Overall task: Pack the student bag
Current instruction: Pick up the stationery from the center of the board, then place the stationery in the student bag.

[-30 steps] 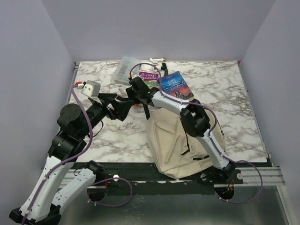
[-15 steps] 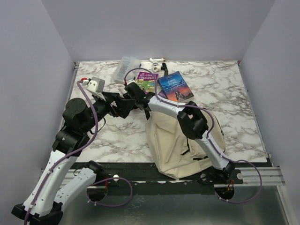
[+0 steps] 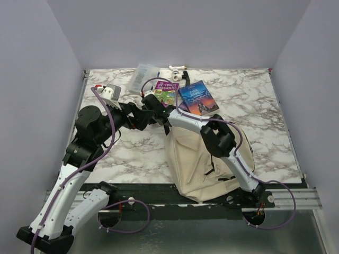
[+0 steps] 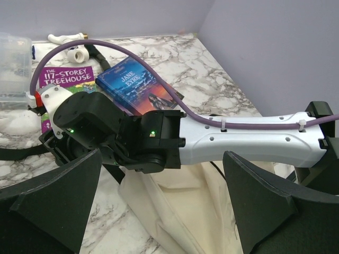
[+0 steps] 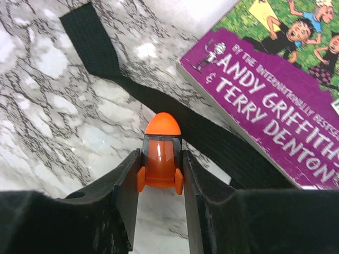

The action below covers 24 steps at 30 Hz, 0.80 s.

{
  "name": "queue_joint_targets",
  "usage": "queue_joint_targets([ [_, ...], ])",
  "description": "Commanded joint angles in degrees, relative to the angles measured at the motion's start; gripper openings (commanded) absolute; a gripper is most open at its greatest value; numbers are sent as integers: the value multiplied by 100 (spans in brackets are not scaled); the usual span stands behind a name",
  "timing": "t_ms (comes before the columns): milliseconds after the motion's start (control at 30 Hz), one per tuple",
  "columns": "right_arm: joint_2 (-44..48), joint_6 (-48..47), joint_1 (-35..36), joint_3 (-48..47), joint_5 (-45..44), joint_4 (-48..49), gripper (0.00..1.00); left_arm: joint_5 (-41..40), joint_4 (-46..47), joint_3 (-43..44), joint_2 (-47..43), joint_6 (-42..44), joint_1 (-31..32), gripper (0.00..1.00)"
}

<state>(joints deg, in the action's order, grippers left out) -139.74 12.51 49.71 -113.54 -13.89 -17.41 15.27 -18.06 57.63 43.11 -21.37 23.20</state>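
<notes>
Student bag [image 3: 185, 159], a big soft beige fabric backpack with black straps, lies slumped on the white marble desk [image 3: 265, 121] at the near edge, right of centre, directly under my right arm's white forearm [image 4: 249, 143]. Its long axis runs roughly near-to-far, leaning a little left at the far end. That end points towards the purple paperback book [image 5: 275, 90] and the blue-covered book [image 4: 135, 87] beside it. A flat black webbing strap [image 5: 90, 42] seems to trail off that end across the desk. I can't make out an open mouth in any view.

My right claw [image 5: 160, 156] is pressed together on a small orange bullet-shaped plastic item [image 5: 160, 143], whose nose pokes out past the fingertips. It hangs low over the strap, near the purple book's corner. My left claw [image 4: 161, 159] is spread wide and holds nothing. It faces the right wrist from close by, with the bag's fabric below.

As I read it, the step is getting the orange item into the bag. I'd hold the pinch firm, since the item looks small and smooth and only its sides are caught. I'd lift before swinging, so the fingers don't snag the strap, then bring the item back over the bag's far end. The fabric looks limp, so I'd have the free left claw catch an edge of the opening and hold it up before I let go.
</notes>
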Motion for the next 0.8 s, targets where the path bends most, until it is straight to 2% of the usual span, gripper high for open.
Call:
queue_joint_targets([
  [0,621,28,12,379,-274,-12,29,173,114,-67,75,-26,-73,98],
  [200,2060,41,12,1634,-302,284,27,70,78,-65,168,18,-162,98],
  [333,3114,27,5,2613,-794,228,26,121,66,-54,275,10,-201,99],
  [433,4045,34,-16,3428,-1482,8,26,147,58,-61,374,-8,-208,98],
  [567,5381,360,-342,4712,-1928,-398,27,236,33,-26,515,-42,-211,98],
  [633,6024,849,-761,5231,-1696,-757,27,296,24,-23,565,-69,-211,98],
  [767,7235,1394,-1769,6241,-118,-977,31,343,15,-15,668,-96,-211,98],
])
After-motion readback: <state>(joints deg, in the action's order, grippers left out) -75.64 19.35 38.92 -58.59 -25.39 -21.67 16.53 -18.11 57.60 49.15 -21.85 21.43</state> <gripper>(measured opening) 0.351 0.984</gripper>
